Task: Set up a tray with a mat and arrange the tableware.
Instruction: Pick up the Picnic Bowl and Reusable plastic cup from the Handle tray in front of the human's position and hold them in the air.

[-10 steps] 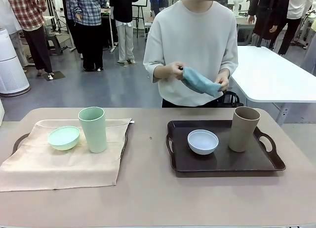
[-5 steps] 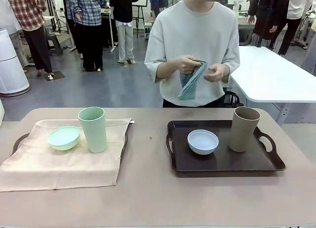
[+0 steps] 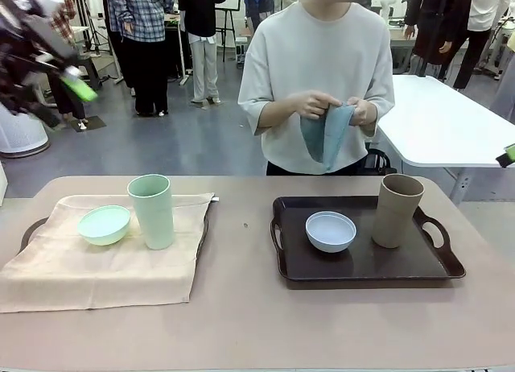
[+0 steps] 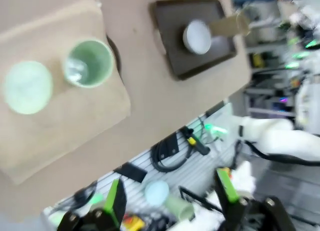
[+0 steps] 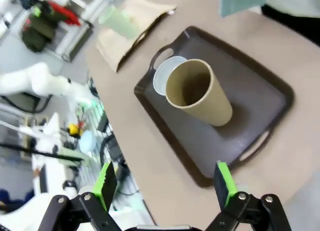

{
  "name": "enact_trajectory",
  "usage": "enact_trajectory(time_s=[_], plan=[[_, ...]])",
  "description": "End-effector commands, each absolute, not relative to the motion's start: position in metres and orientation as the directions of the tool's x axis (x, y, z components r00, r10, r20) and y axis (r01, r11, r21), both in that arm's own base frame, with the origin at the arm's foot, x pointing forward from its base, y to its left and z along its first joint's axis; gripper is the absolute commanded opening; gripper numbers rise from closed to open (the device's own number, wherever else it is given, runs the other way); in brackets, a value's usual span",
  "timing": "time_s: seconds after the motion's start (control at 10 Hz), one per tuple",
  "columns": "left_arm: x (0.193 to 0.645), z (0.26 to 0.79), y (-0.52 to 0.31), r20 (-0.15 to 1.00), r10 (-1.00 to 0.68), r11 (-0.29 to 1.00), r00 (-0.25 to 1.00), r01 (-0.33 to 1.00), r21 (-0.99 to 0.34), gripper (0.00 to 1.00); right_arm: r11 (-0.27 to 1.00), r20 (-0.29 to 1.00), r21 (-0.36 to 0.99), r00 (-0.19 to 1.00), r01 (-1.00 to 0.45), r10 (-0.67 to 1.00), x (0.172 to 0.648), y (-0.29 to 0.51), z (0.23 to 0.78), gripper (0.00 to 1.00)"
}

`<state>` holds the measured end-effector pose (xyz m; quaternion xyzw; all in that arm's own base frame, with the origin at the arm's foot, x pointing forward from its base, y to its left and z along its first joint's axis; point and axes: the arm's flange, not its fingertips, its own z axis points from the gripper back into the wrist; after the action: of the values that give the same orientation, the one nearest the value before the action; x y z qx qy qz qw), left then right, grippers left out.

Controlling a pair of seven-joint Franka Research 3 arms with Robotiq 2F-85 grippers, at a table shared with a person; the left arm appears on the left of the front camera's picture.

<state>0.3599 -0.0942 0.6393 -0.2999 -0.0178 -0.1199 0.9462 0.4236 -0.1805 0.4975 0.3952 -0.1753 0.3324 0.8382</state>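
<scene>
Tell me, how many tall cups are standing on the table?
2. The pale green cup stands on the beige mat at the left. The tan-brown cup stands on the dark tray at the right. None seems hidden.

No writing, label, brand, number or sign can be read. The pale green cup (image 3: 151,211), tan-brown cup (image 3: 397,210), white bowl (image 3: 331,231) and pale green bowl (image 3: 104,225) show plain matte sides. The dark tray (image 3: 362,267), at 3 o'clock on the tabletop (image 3: 241,324), is equally plain. The clutter (image 4: 170,151) past the tabletop's edge in the left wrist view is too blurred to read.
</scene>
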Motion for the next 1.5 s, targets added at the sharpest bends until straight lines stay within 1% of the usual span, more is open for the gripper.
enact_trajectory(time_s=[0.0,0.2,0.3,0.4,0.6,0.7,0.8,1.2,1.3,1.4], plan=[[0.359,0.623,-0.144,0.097,-0.217,0.852,0.971,0.237,-0.466,0.93,0.367,0.618,0.49,0.613,-0.79,0.493,0.414,-0.17,0.485,1.0],[0.362,0.603,-0.205,0.053,-0.211,0.896,0.976,0.215,-0.388,0.93,0.339,0.623,0.462,0.571,-0.82,0.534,0.408,-0.157,0.473,1.0],[0.363,0.591,-0.228,0.008,-0.182,0.91,0.983,0.171,-0.376,0.93,0.339,0.62,0.448,0.561,-0.827,0.548,0.406,-0.152,0.465,1.0],[0.36,0.578,-0.248,0.007,-0.16,0.93,0.987,0.153,-0.333,0.93,0.344,0.609,0.443,0.559,-0.828,0.563,0.406,-0.149,0.457,1.0],[0.36,0.565,-0.269,0.05,-0.104,0.954,0.993,0.113,-0.278,0.93,0.369,0.6,0.437,0.571,-0.82,0.56,0.408,-0.143,0.447,1.0],[0.364,0.561,-0.269,0.057,-0.076,0.95,0.995,0.09,-0.298,0.93,0.383,0.595,0.447,0.589,-0.808,0.547,0.407,-0.143,0.444,1.0],[0.357,0.565,-0.265,0.025,-0.156,0.934,0.987,0.156,-0.323,0.93,0.356,0.607,0.463,0.583,-0.812,0.54,0.412,-0.149,0.453,1.0],[0.357,0.565,-0.265,0.025,-0.156,0.934,0.987,0.156,-0.323,0.93,0.364,0.606,0.459,0.586,-0.81,0.539,0.412,-0.15,0.45,1.0],[0.36,0.564,-0.268,0.028,-0.14,0.935,0.99,0.141,-0.326,0.93,0.198,0.658,0.435,0.46,-0.878,0.596,0.429,-0.14,0.44,1.0],[0.372,0.556,-0.292,0.072,-0.145,0.931,0.987,0.161,-0.328,0.93,0.202,0.7,0.383,0.426,-0.901,0.574,0.453,-0.133,0.417,1.0]])
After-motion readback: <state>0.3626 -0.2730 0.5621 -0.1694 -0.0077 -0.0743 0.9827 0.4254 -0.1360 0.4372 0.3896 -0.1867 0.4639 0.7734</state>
